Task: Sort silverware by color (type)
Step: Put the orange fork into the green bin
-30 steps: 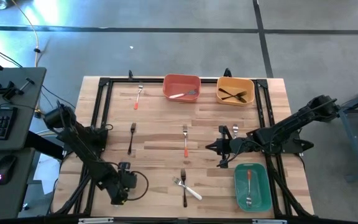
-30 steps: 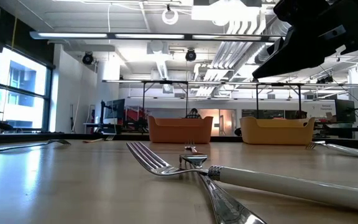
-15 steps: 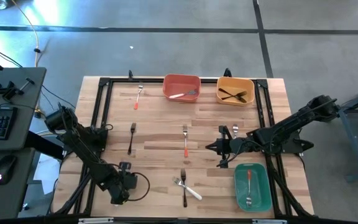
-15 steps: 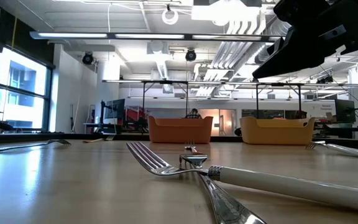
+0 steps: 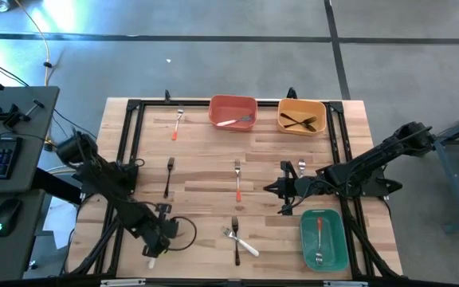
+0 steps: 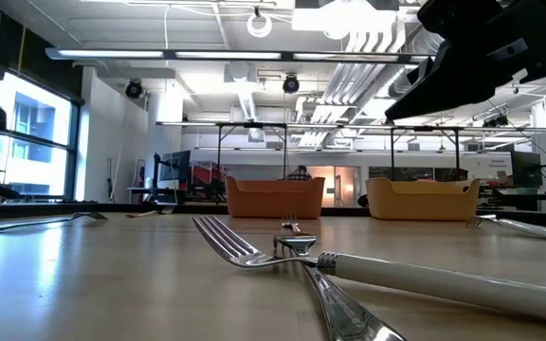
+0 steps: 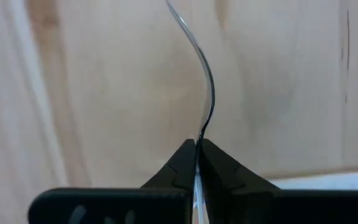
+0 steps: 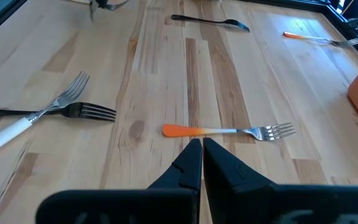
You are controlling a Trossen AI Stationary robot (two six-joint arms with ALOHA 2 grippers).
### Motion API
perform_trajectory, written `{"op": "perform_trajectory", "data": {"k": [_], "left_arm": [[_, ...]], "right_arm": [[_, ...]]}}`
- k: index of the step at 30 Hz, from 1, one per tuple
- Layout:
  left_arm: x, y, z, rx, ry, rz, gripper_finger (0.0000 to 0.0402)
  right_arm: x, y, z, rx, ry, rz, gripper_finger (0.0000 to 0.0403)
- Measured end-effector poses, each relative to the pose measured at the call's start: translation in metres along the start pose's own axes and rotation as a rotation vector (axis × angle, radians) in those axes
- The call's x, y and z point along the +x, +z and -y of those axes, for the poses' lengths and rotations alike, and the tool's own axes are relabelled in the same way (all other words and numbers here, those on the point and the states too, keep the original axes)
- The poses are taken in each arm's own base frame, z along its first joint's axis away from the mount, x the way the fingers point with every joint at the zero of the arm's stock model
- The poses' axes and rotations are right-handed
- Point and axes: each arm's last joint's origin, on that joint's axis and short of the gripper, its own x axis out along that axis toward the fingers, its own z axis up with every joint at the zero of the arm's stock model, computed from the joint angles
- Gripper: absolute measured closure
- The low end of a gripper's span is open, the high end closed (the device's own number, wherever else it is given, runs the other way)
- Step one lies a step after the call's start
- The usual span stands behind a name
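Since a second ago the left gripper (image 5: 153, 253) has shifted slightly along the near-left part of the counter (image 5: 205, 195) and clamped on a white-handled fork (image 7: 199, 81), whose thin metal neck curves away from the fingertips (image 7: 185, 158) in the left wrist view. Its arm is folded low over the counter's left edge. The right gripper (image 5: 268, 189), clenched and empty, hovers mid-counter just beside an orange-handled fork (image 8: 229, 131), its arm stretched in from the right.

Nearest lie a crossed white fork (image 5: 241, 241) and black fork (image 5: 236, 239). The green bin (image 5: 323, 239) holds a red fork. Farther off lie another black fork (image 5: 168, 175) and an orange fork (image 5: 177, 124), then the red bin (image 5: 233, 111) and yellow bin (image 5: 302, 116). Beyond is a bright workshop.
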Motion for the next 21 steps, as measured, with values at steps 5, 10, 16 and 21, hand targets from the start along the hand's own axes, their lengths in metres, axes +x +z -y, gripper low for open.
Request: {"op": "perform_trajectory", "data": {"k": [5,10,16,21], "left_arm": [[-0.015,0.009,-0.013,0.028,0.037,0.090,0.0399],[-0.038,0.020,-0.031,0.044,0.158,0.268,0.0400],[-0.057,0.037,-0.063,0.045,0.232,0.568,0.0401],[-0.055,0.044,-0.101,0.014,0.199,0.833,0.0401]], "right_arm": [[0.000,0.000,0.000,-0.002,-0.001,-0.004,0.0402],[0.000,-0.004,0.000,-0.029,-0.002,-0.035,0.0402],[0.000,-0.003,0.001,-0.034,-0.021,-0.026,0.0402],[0.003,0.004,0.001,-0.036,-0.035,0.049,0.0402]]}}
